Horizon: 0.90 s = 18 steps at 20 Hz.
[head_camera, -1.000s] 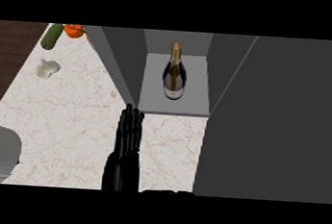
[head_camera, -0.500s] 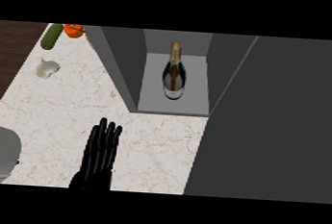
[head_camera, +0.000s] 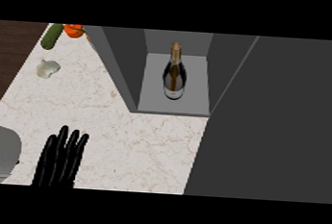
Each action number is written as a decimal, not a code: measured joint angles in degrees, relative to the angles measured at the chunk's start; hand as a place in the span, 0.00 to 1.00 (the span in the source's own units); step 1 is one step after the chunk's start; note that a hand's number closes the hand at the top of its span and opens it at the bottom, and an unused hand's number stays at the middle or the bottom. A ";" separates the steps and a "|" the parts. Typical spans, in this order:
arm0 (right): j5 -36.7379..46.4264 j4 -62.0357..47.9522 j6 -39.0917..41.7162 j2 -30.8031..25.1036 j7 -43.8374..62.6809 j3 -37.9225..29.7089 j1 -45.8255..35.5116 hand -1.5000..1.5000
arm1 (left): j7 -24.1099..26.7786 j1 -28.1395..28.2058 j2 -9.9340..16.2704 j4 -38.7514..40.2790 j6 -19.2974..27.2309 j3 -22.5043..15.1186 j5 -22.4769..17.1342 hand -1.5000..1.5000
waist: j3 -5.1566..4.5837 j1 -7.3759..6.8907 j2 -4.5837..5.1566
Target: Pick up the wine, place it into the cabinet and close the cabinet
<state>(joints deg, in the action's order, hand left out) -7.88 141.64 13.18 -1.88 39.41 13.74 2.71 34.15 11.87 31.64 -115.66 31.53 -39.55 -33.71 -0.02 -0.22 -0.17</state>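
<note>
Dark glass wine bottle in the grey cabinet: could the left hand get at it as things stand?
Probably yes. The dark glass wine bottle stands alone in the open grey cabinet, and only bare marble counter lies between it and the open black left hand near the lower edge.

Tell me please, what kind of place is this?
Most likely a kitchen. A pale marble-like counter carries a green cucumber and an orange vegetable at its far corner, and a wine bottle stands inside an open grey cabinet. One black hand rests low at the left.

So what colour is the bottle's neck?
Gold, above a dark body; the bottle shows best in the head view, standing in the cabinet.
</note>
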 measured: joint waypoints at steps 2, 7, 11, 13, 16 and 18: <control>-0.45 0.10 -0.21 0.75 1.56 2.09 1.08 1.00 | 0.79 1.40 0.88 -0.59 -1.22 1.49 -0.77 0.00 | 0.00 0.01 -0.02; -0.80 0.25 -0.93 1.84 3.33 8.91 4.29 1.00 | 0.41 3.69 4.24 -2.99 -4.27 8.38 -4.61 0.00 | 0.00 0.12 -0.05; -0.31 0.27 0.91 1.50 3.24 15.67 4.48 1.00 | 0.55 6.14 6.69 -3.75 -7.80 14.08 -8.24 0.00 | -0.01 -0.03 -0.15; 0.19 0.27 0.66 1.71 3.24 18.70 5.06 1.00 | 0.43 7.70 7.62 -4.14 -9.85 16.44 -10.03 0.00 | -0.02 0.00 -0.19; 1.71 0.26 -0.93 1.90 4.56 22.42 4.02 1.00 | 1.13 10.24 8.93 -3.84 -13.06 19.97 -11.69 0.00 | -0.04 -0.10 -0.21; 3.74 0.04 -3.46 1.86 4.80 25.63 2.97 1.00 | 0.56 10.74 9.79 -3.69 -14.38 22.19 -12.85 0.00 | -0.06 -0.01 -0.26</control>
<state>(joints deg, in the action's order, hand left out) -4.15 141.67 9.72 -0.02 44.21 39.37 5.68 34.71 22.61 41.43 -119.35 17.15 -17.36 -46.56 -0.08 -0.22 -0.43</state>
